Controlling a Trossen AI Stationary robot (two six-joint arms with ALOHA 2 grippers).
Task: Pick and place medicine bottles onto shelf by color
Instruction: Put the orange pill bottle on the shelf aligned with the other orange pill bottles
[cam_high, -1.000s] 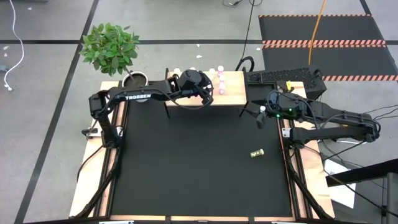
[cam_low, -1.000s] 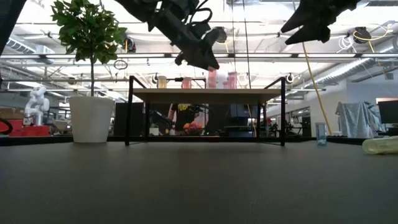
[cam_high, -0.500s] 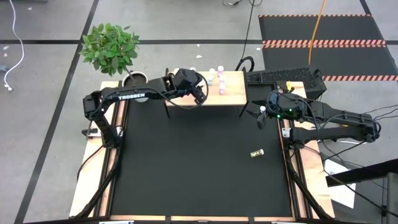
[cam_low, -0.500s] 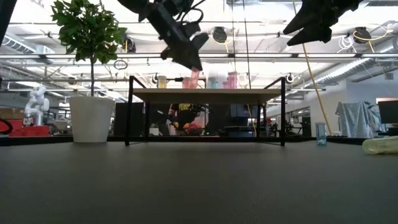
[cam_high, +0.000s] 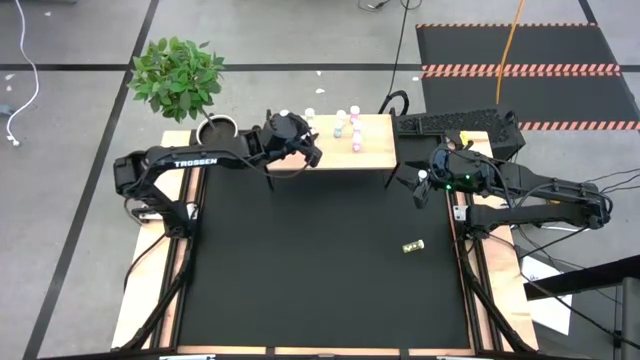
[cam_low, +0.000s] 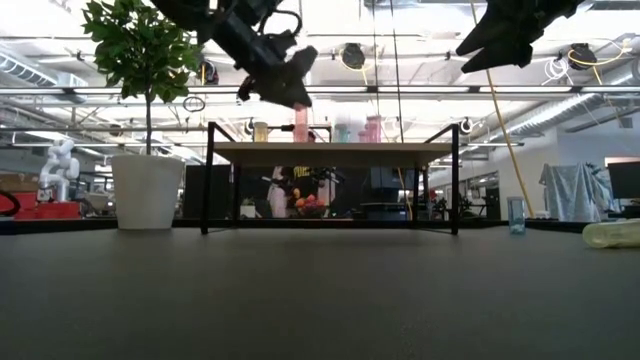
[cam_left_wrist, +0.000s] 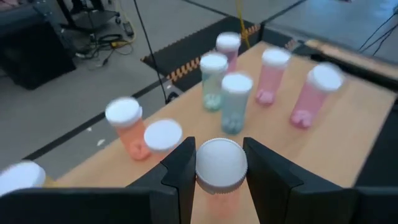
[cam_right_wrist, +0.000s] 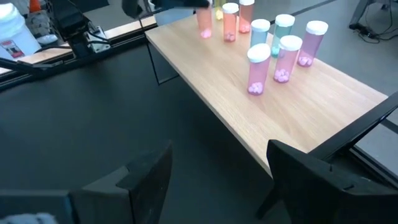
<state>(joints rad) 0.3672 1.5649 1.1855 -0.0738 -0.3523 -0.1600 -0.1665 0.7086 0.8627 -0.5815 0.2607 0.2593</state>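
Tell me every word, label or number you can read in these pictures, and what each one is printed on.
"TROSSEN": white letters on the left arm, seen from above.
White container with a label, off the table's edge in the right wrist view: print too blurred to read.
Medicine bottles on the shelf: no readable labels.
Nothing else legible.

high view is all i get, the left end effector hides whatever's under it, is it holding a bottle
Observer: Yes. In the left wrist view the left end effector is shut on a white-capped bottle with a salmon body.
Operator: where over the shelf
Observer: Over the part of the shelf where two other salmon bottles stand, apart from the teal pair.
Operator: right side busy
Observer: No. The right wrist view shows the right end effector open, with nothing between its fingers.
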